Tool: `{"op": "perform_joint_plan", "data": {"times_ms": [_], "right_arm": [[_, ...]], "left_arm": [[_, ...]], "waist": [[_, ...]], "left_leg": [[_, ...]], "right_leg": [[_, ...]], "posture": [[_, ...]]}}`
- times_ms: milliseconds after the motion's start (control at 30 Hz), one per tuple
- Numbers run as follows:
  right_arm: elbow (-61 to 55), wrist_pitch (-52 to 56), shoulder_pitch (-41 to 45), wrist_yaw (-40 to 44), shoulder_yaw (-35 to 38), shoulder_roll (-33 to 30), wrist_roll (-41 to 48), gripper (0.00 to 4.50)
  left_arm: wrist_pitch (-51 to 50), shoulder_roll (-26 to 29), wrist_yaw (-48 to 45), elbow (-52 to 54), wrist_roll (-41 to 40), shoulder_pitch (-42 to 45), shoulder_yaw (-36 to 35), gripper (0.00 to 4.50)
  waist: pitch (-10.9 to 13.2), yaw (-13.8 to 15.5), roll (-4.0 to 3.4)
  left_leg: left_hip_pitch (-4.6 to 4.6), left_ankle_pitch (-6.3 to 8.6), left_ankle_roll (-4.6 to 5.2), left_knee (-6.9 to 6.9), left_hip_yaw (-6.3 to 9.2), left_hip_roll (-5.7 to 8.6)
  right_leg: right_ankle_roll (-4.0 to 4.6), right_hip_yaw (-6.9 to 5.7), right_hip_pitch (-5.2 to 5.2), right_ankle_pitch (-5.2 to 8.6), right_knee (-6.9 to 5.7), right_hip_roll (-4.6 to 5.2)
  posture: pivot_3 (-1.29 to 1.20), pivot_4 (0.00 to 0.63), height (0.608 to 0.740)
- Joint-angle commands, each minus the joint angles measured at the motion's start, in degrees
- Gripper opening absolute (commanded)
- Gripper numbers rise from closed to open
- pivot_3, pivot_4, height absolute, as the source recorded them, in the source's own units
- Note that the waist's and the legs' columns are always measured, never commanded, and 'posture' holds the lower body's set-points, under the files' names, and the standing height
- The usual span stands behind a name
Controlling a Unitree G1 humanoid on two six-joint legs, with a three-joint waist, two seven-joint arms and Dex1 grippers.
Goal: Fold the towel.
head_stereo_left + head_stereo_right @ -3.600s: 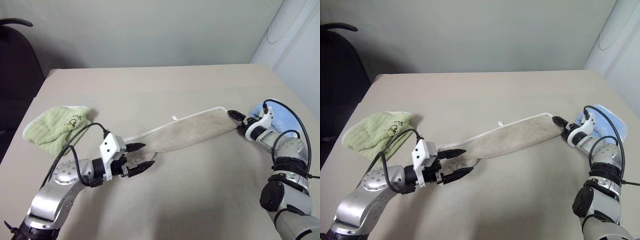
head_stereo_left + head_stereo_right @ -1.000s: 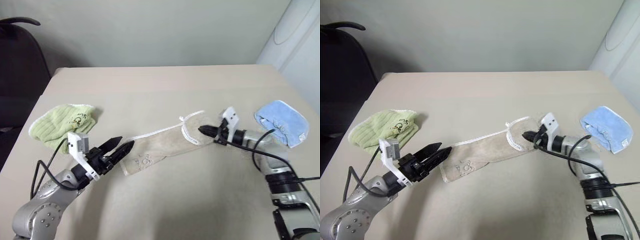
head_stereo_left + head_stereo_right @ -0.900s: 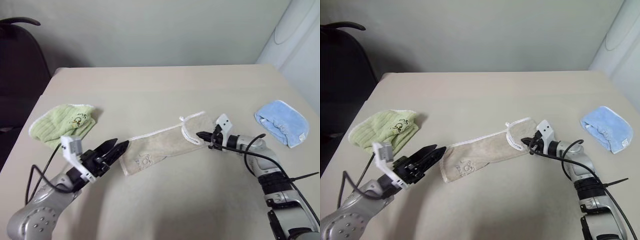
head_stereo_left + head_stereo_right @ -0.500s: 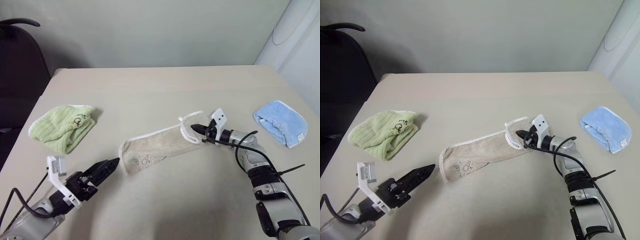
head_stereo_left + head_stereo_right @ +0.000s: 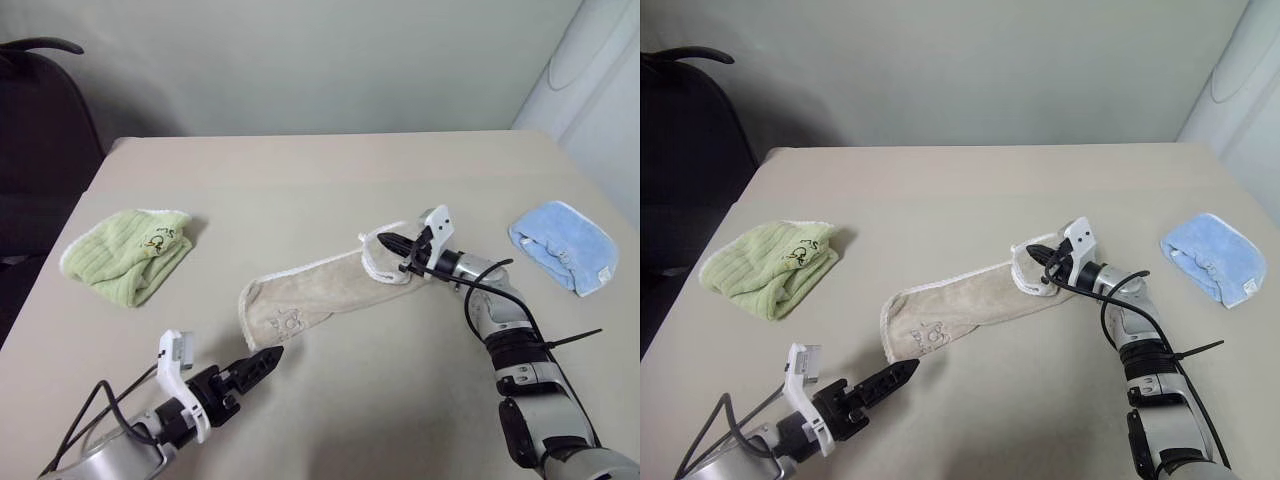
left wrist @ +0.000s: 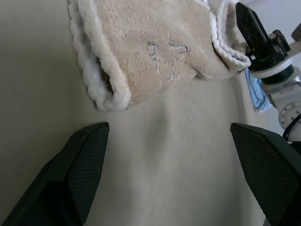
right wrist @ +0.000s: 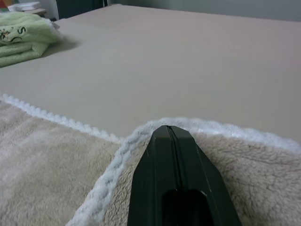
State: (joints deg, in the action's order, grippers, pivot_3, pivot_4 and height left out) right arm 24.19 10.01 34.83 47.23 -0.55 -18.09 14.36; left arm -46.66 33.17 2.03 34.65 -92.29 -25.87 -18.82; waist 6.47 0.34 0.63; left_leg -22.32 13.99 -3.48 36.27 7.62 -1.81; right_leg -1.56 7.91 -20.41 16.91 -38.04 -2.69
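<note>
The beige towel (image 5: 320,288) lies as a long folded strip across the middle of the table, its embroidered mark (image 6: 167,52) near the left end. My right gripper (image 5: 385,240) is shut on the towel's right end, which is lifted and curled back toward the left, with the white piping looping around the fingertips (image 7: 169,132). My left gripper (image 5: 268,357) hovers near the table's front edge, just short of the towel's left end. It is open and holds nothing, its two black fingers (image 6: 89,155) spread wide in the left wrist view.
A ribbed light-green cloth (image 5: 128,255) lies at the left of the table (image 5: 300,170), and a light-blue cloth (image 5: 562,245) at the right. A dark chair (image 5: 40,120) stands beyond the left edge.
My left gripper moved right and a little toward the front edge, beside the towel's left end. My right gripper carried the towel's right end slightly left and up.
</note>
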Motion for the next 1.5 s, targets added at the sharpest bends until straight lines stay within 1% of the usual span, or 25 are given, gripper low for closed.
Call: {"op": "perform_joint_plan", "data": {"times_ms": [33,233,367,400,467,600,633,733,833,867,1000,1133,1200,1300,1400,1500], "right_arm": [[-2.82,-1.22,0.60,-0.81,1.58,-0.05,0.99,0.00],[-4.18,-0.67,0.05,-1.22,1.72,-0.21,1.15,0.00],[-4.37,-0.66,0.09,-1.35,1.70,-0.17,1.02,0.00],[-4.38,-0.66,0.15,-1.37,1.69,-0.16,1.02,0.00],[-4.12,-0.81,0.33,-1.40,1.64,-0.12,0.95,0.00],[-3.61,-1.18,0.80,-1.38,1.48,0.04,0.75,0.00],[-3.45,-1.24,0.97,-1.38,1.47,0.07,0.72,0.00],[-3.10,-1.43,1.28,-1.31,1.52,0.07,0.71,0.00],[-3.08,-1.44,1.38,-1.12,1.65,-0.11,0.83,0.00],[-3.18,-1.39,1.34,-0.98,1.75,-0.27,0.94,0.00],[-4.09,-0.08,0.95,0.35,2.36,-1.53,1.99,0.00],[-5.79,1.40,-0.35,2.14,2.21,-3.55,2.66,0.00],[-6.12,1.17,-0.85,1.68,2.22,-4.07,2.34,0.00],[-5.90,0.76,-1.02,-0.10,3.70,-4.83,2.20,0.00],[-4.96,0.19,-0.44,-2.14,5.95,-5.75,2.23,0.00],[-2.70,-0.84,0.94,-5.02,8.41,-6.25,2.29,0.00]], "left_arm": [[2.61,-1.54,5.64,-4.56,0.61,3.54,0.45,4.48],[3.36,-3.40,9.59,-8.25,2.33,8.25,0.36,4.48],[3.74,-4.38,10.45,-8.79,1.84,8.73,-0.55,4.48],[3.83,-4.57,10.63,-8.62,1.74,8.50,-0.68,4.31],[4.03,-4.89,11.02,-8.46,1.76,8.18,-0.77,3.94],[5.32,-6.33,11.07,-7.71,2.30,6.96,-1.20,2.47],[5.68,-6.68,10.86,-7.22,2.38,6.65,-1.30,2.18],[6.53,-7.74,9.95,-5.98,2.67,5.52,-1.57,1.00],[7.43,-8.50,8.66,-4.59,3.31,4.19,-1.75,0.09],[7.79,-8.72,8.08,-4.10,3.53,3.71,-1.91,0.02],[9.20,-8.65,3.20,-1.47,3.69,1.93,-3.96,0.02],[9.56,-7.33,-1.08,0.67,3.04,0.97,-5.81,0.02],[9.57,-6.78,-2.19,1.00,3.08,0.98,-6.05,0.02],[9.26,-4.24,-4.57,2.44,5.18,1.86,-6.53,0.02],[9.59,-0.09,-5.99,3.80,6.08,6.37,-7.30,0.02],[9.25,4.21,-6.35,4.97,4.47,15.56,-5.41,0.02]], "waist": [[0.00,0.14,-0.01],[-0.03,0.17,-0.11],[-0.06,0.12,-0.17],[-0.06,0.10,-0.17],[-0.06,0.00,-0.18],[-0.04,-0.34,-0.21],[-0.02,-0.41,-0.22],[-0.01,-0.57,-0.22],[0.00,-0.60,-0.21],[0.01,-0.61,-0.19],[0.06,-0.54,-0.12],[0.09,-0.39,-0.08],[0.09,-0.38,-0.08],[0.09,-0.34,-0.08],[0.10,-0.05,-0.07],[0.10,0.20,-0.05]], "left_leg": [[0.04,0.00,0.01,-0.04,0.01,0.00],[0.40,0.06,0.11,-0.21,0.02,-0.02],[0.41,0.04,0.08,-0.22,0.00,-0.02],[0.41,0.03,0.07,-0.23,0.00,-0.03],[0.41,0.03,0.07,-0.24,-0.01,-0.03],[0.40,0.01,0.01,-0.29,-0.05,-0.05],[0.38,0.01,0.02,-0.30,-0.06,-0.05],[0.38,0.01,0.02,-0.31,-0.07,-0.06],[0.37,0.05,0.10,-0.31,-0.06,-0.06],[0.37,0.06,0.11,-0.31,-0.06,-0.06],[0.35,0.07,0.13,-0.31,-0.05,-0.06],[0.31,0.07,0.12,-0.30,-0.04,-0.06],[0.32,0.06,0.10,-0.30,-0.03,-0.06],[0.31,0.06,0.10,-0.29,-0.04,-0.06],[0.30,0.06,0.10,-0.28,-0.02,-0.05],[0.29,0.07,0.11,-0.24,0.01,-0.03]], "right_leg": [[0.01,-0.01,0.02,0.00,0.00,0.00],[0.13,-0.04,0.25,0.04,-0.06,-0.05],[0.14,-0.03,0.24,0.05,-0.06,-0.07],[0.14,-0.03,0.24,0.05,-0.06,-0.07],[0.14,-0.02,0.23,0.05,-0.06,-0.08],[0.18,0.00,0.15,0.07,-0.05,-0.08],[0.18,0.02,0.12,0.07,-0.05,-0.09],[0.17,0.03,0.10,0.07,-0.06,-0.09],[0.18,0.03,0.10,0.07,-0.05,-0.10],[0.17,0.03,0.10,0.07,-0.05,-0.10],[0.18,0.03,0.10,0.07,-0.05,-0.10],[0.19,0.01,0.10,0.08,-0.03,-0.12],[0.19,0.01,0.11,0.08,-0.03,-0.12],[0.19,0.01,0.11,0.08,-0.03,-0.12],[0.19,0.01,0.12,0.08,-0.03,-0.12],[0.18,-0.01,0.16,0.08,-0.02,-0.11]], "posture": [[0.00,0.150,0.740],[0.00,0.150,0.740],[0.00,0.150,0.740],[0.00,0.150,0.740],[0.00,0.150,0.740],[0.00,0.150,0.740],[0.00,0.150,0.740],[0.00,0.150,0.740],[0.00,0.150,0.740],[0.00,0.150,0.740],[0.00,0.150,0.740],[0.00,0.150,0.740],[0.00,0.150,0.740],[0.00,0.150,0.740],[0.00,0.150,0.740],[0.00,0.150,0.740]]}}
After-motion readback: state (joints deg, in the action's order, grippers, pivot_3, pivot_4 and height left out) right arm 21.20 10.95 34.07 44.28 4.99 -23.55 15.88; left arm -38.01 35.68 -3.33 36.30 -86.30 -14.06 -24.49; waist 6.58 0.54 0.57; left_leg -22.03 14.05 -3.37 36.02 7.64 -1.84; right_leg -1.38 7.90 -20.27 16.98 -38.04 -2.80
